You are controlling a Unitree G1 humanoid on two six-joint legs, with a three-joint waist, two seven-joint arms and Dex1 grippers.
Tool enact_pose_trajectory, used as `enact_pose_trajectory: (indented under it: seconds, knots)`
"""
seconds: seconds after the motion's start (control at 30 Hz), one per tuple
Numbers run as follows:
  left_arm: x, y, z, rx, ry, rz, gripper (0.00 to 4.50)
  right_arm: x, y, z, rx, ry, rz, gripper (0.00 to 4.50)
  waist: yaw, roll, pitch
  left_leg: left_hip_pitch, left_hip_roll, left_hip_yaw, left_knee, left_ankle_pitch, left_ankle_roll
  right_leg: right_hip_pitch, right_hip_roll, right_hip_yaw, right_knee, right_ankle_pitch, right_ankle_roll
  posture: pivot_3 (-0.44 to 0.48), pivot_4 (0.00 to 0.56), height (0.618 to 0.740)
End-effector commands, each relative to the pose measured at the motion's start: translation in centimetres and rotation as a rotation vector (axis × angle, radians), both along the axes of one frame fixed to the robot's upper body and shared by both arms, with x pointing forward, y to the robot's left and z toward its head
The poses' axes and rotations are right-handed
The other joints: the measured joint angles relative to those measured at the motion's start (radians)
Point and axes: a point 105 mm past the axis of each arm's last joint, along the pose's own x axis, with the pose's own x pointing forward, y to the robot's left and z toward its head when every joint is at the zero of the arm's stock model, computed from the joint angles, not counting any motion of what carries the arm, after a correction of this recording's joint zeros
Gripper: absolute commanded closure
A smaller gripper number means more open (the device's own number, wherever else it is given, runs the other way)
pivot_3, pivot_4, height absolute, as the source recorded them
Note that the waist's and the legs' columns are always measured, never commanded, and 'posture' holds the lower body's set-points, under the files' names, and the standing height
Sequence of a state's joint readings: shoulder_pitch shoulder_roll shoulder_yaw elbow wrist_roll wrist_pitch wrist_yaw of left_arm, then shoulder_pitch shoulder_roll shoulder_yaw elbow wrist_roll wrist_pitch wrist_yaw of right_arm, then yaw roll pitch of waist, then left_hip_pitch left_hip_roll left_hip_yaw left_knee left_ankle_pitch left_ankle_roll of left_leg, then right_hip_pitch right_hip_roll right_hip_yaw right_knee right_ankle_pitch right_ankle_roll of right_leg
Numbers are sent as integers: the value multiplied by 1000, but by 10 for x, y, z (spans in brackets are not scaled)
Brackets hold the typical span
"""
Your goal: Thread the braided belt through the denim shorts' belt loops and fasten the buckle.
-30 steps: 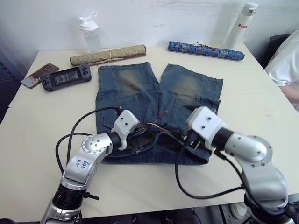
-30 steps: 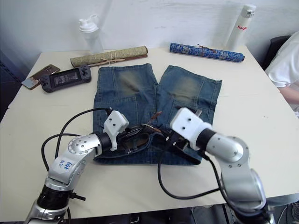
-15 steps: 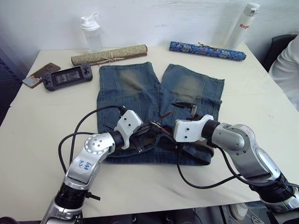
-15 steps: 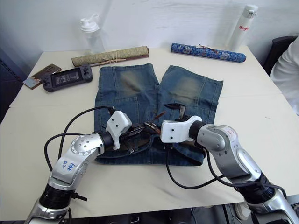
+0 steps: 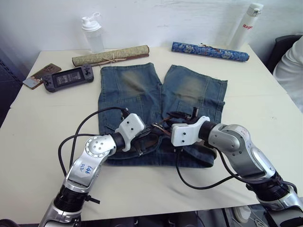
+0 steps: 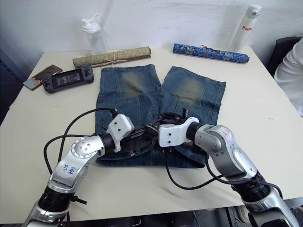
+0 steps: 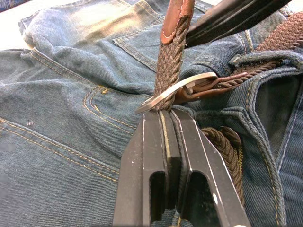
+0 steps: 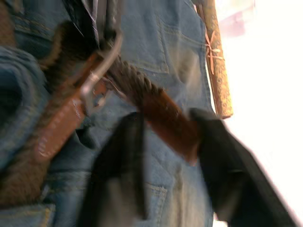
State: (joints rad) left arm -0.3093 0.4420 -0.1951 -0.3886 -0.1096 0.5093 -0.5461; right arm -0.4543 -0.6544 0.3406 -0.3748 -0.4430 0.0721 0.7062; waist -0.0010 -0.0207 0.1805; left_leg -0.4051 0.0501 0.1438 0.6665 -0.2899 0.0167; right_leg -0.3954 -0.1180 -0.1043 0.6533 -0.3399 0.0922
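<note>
The denim shorts (image 5: 132,90) lie flat on the table, waistband toward me. The braided belt (image 7: 168,61) runs along the waistband under a belt loop (image 7: 265,56). Its free end passes up through the silver buckle (image 7: 175,90) and ends in a tan leather tip (image 8: 165,118). My left gripper (image 7: 163,113) is shut on the woven strap just under the buckle, at the middle of the waistband (image 5: 150,134). My right gripper (image 8: 168,116) reaches in from the right, its two fingers (image 8: 118,161) closing around the leather tip.
Along the far edge stand a clear bottle (image 5: 91,33), a tan rolled mat (image 5: 110,55), a blue patterned roll (image 5: 209,51) and a white flask (image 5: 245,26). A handheld game console (image 5: 67,78) and a phone (image 5: 40,75) lie far left. A person's sleeve (image 5: 292,66) shows at the right edge.
My right gripper has swung left along the waistband to the belt's tip, and its fingers are closing around it. The left gripper has kept its hold by the buckle.
</note>
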Motion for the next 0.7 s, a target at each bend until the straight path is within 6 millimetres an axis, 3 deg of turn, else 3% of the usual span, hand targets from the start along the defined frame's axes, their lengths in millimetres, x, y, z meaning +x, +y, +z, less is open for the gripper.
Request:
enact_pose_trajectory:
  seconds: [0.03, 0.27, 0.37, 0.5, 0.63, 0.7]
  knots:
    - [-5, -8, 12, -15, -61, -39, 4500, -4, 5, 2, 13, -9, 19, 4474, 0, 0, 0, 0, 0, 0, 0, 0, 0, 0, 0, 0, 0, 0, 0, 0, 150, 717]
    - [-5, -7, 18, -43, -91, -38, 4500, -2, 0, 2, 33, 0, -14, 4474, 0, 0, 0, 0, 0, 0, 0, 0, 0, 0, 0, 0, 0, 0, 0, 0, 150, 717]
    - [-7, 0, 25, -98, -79, -44, 3464, -1, -5, 3, 46, -5, -40, 4500, 0, 0, 0, 0, 0, 0, 0, 0, 0, 0, 0, 0, 0, 0, 0, 0, 150, 717]
    - [-11, 13, 34, -141, -50, -71, 1758, -1, -10, 4, 64, -3, -67, 4500, -1, 0, 0, 0, 0, 0, 0, 0, 0, 0, 0, 0, 0, 0, 0, 0, 150, 717]
    - [-26, 29, 39, -216, 93, -170, 1758, -1, -12, 3, 71, -3, -84, 4500, -3, 0, 0, 0, 1, 0, 0, 0, 0, 0, 0, 0, 1, 0, 0, 0, 150, 717]
    - [-28, 47, 37, -238, 183, -183, 1758, -1, -12, 3, 73, -3, -86, 4500, -3, 0, 0, 0, 1, 0, 0, 0, 0, 0, 0, 0, 1, 0, 0, 0, 150, 717]
